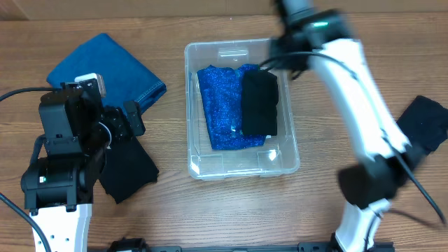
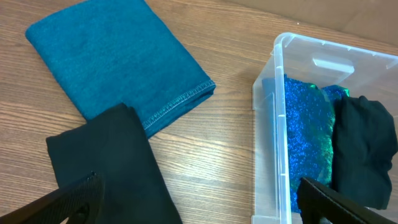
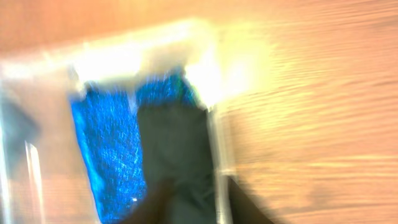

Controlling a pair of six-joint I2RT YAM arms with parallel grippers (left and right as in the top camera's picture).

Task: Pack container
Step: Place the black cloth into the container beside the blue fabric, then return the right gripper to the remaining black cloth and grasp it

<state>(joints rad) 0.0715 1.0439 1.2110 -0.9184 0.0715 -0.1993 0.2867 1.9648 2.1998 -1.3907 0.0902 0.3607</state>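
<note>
Left pincer [image 2: 199, 183], released, hovers by a black cloth [image 2: 112, 162], with the container [image 2: 268, 124] to its right; the right pincer [image 1: 280, 59], too blurred to read, hangs over it, so the arms are well apart.

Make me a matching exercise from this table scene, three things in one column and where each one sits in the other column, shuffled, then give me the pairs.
Things:
1. sparkly blue cloth
2. folded teal cloth
3. container

Places:
A. middle of the table
B. flat on the table, left of the container
C. inside the container, partly under a black cloth

Pairs: 1-C, 2-B, 3-A.
</note>
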